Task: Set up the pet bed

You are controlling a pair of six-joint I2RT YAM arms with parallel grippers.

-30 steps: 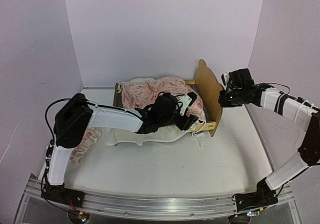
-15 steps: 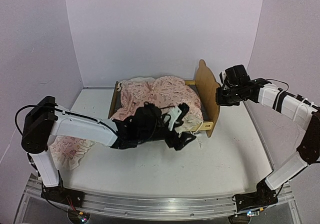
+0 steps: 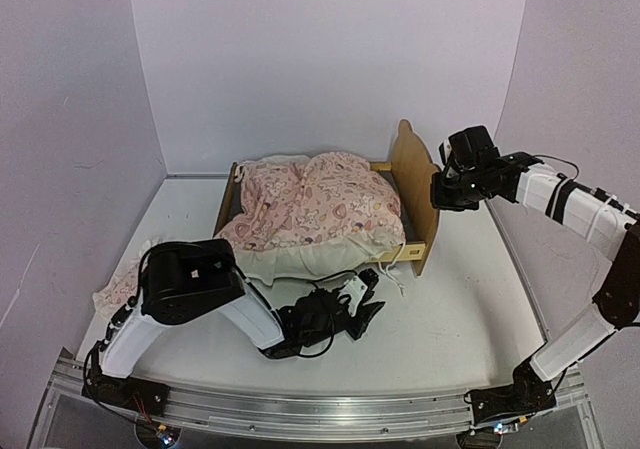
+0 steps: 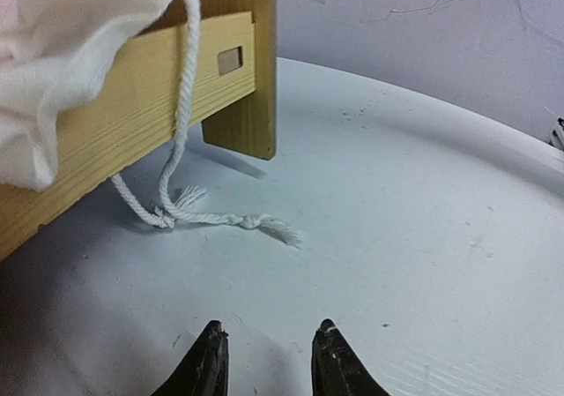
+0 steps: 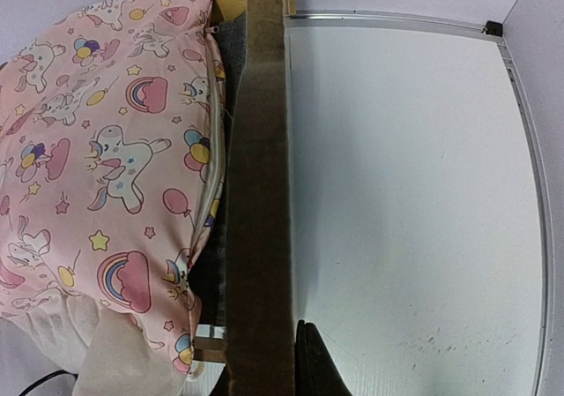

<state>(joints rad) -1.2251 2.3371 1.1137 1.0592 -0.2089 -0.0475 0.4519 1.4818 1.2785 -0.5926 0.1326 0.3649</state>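
The pet bed (image 3: 418, 179) stands at the back middle, its wavy plywood headboard (image 5: 264, 149) on the right. A pink patterned blanket (image 3: 315, 204) with a white ruffle lies spread over it. A strip of the dark grey mattress pad (image 5: 231, 56) shows beside the headboard. My right gripper (image 3: 441, 193) is shut on the headboard's top edge; one finger (image 5: 308, 365) shows, the other is hidden behind the wood. My left gripper (image 4: 267, 356) is open and empty, low over the table in front of the bed's side rail (image 4: 132, 118). A white knotted cord (image 4: 189, 218) lies just beyond it.
A small pink ruffled pillow (image 3: 120, 287) lies at the table's left edge, partly behind the left arm. The blanket's white ruffle (image 4: 62, 61) hangs over the side rail. Walls enclose the table at the back and both sides.
My left gripper let go of the blanket and drew back from the bed down to the table's near side, its jaws narrower. The blanket now lies spread over the bed. The right arm held still.
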